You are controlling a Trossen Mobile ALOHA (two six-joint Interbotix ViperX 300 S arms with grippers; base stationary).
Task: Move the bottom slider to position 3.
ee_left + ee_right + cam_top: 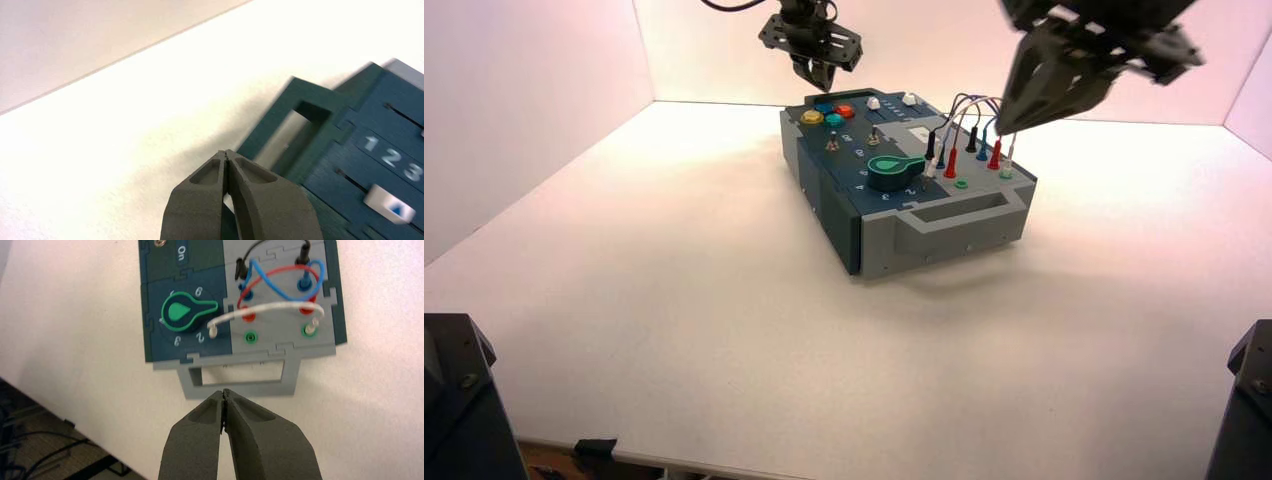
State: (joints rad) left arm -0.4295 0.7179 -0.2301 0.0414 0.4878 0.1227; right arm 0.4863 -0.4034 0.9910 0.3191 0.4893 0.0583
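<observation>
beside the closed left pincer [226, 156], the slider [389, 204].

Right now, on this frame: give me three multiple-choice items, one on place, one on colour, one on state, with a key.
1. Where is the left gripper?
A. Above the far end of the box
B. Resting on the table in front of the box
C. Gripping the green knob

2. What colour is the knob ringed by digits?
A. Red
B. Green
C. Yellow

3. How do the right gripper fingers stand?
A. Wide open
B. Clamped on a white wire
C. Shut, holding nothing

Key: 1 A, the high view shows it hanging over the box's far end, near the sliders. 2 B, the right wrist view shows a green pointer knob. 3 C, the right wrist view shows the fingertips meeting with nothing between them, off the box's grey handle.
</observation>
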